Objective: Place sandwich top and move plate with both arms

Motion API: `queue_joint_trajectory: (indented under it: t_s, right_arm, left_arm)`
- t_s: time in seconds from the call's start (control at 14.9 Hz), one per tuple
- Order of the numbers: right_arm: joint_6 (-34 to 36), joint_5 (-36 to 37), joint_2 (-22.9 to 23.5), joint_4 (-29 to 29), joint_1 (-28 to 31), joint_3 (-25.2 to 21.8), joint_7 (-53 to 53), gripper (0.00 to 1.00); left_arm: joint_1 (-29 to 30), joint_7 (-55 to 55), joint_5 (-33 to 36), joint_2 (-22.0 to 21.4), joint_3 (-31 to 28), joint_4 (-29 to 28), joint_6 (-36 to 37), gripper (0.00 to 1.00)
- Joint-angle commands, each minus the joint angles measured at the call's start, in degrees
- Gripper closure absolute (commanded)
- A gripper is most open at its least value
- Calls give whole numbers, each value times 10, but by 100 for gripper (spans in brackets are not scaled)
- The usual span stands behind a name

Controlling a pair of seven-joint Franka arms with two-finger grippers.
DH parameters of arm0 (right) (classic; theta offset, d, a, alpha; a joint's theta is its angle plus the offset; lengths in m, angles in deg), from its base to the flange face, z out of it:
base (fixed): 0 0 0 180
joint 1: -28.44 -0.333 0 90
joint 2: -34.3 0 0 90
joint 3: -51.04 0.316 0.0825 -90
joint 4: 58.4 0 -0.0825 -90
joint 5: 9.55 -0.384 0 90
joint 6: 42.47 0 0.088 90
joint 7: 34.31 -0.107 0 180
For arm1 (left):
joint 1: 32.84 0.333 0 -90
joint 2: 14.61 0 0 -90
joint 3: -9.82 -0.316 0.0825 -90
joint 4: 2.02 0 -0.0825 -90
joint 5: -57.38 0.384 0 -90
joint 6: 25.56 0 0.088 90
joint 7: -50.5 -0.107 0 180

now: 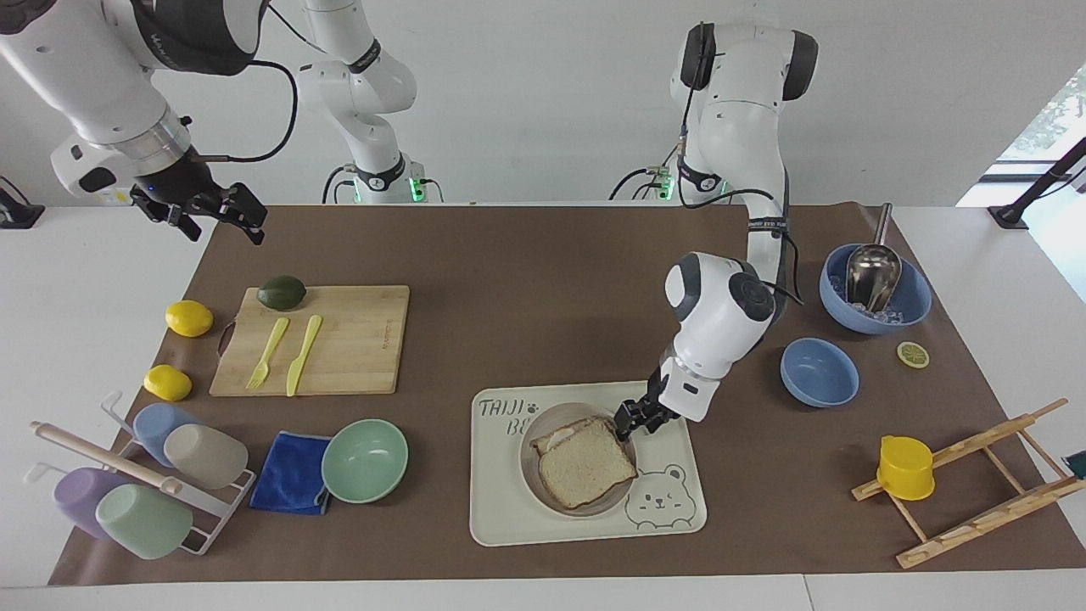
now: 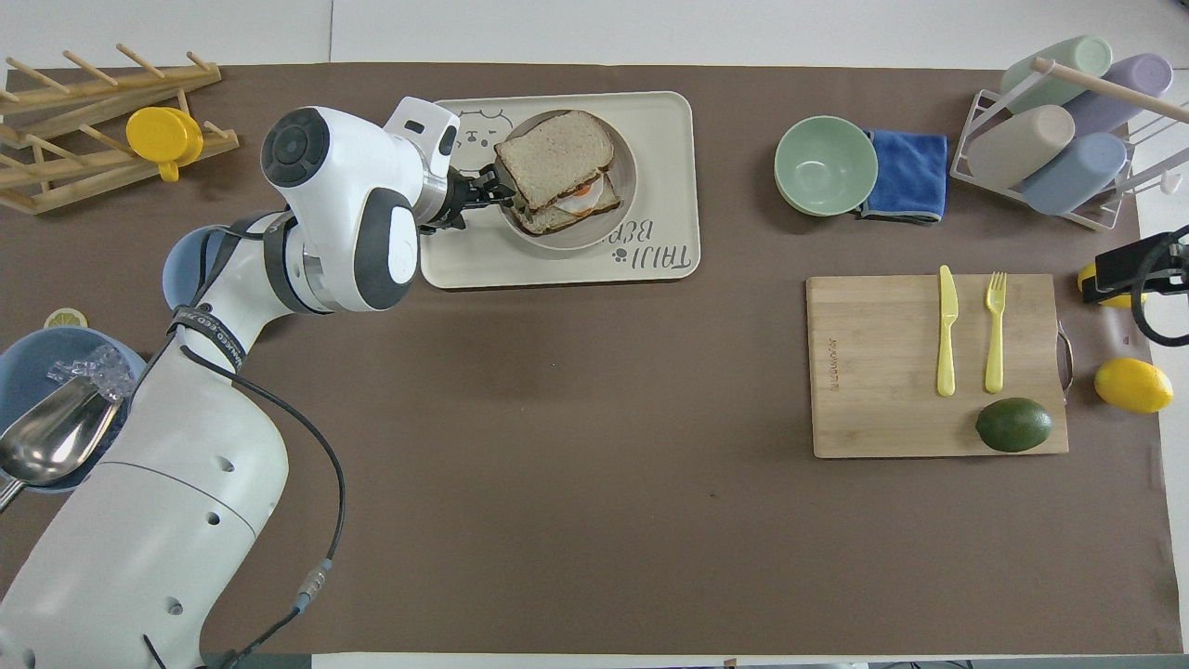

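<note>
The pale whole-wheat sandwich top [image 1: 587, 462] [image 2: 555, 159] lies on the egg-bearing slice in the small round cream-white plate [image 1: 532, 473] [image 2: 624, 190] on the bear-printed tray [image 1: 501, 518] [image 2: 664, 139], the left hand [image 1: 632, 418] [image 2: 485, 190] spread open, empty, beside its rim, while the right hand [image 1: 222, 206] [image 2: 1129, 269] waits, wide open.

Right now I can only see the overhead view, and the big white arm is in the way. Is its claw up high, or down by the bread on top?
Observer: Down low. In the facing view the left claw sits at the plate rim, beside the sandwich top, at its corner nearest the robots.
Operator: I only see a tiny black bit of the other arm. Where is it?
Observer: The right claw hangs high in the air over the edge of the brown mat by the lemons, waiting.
</note>
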Motion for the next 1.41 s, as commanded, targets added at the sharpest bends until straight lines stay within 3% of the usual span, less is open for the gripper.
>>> queue_joint_trajectory:
  t_s: [0.0, 0.2, 0.6, 1.14, 1.34]
  right_arm:
    - [-3, -5, -15, 15, 2, 3, -9, 0]
    - [-3, -5, -15, 15, 3, 3, -9, 0]
    - [-3, -5, -15, 15, 3, 3, -9, 0]
    - [-3, -5, -15, 15, 3, 3, -9, 0]
    - [-3, -5, -15, 15, 3, 3, -9, 0]
  left_arm:
    - [22, -16, 13, -50, -3, -15, 56, 0]
    - [28, -17, 26, -92, -29, -18, 106, 0]
    - [32, -24, 128, -173, -75, -11, 203, 0]
    - [93, -124, 179, -303, -79, -16, 347, 0]
    - [130, -180, 202, -359, -47, -30, 413, 0]
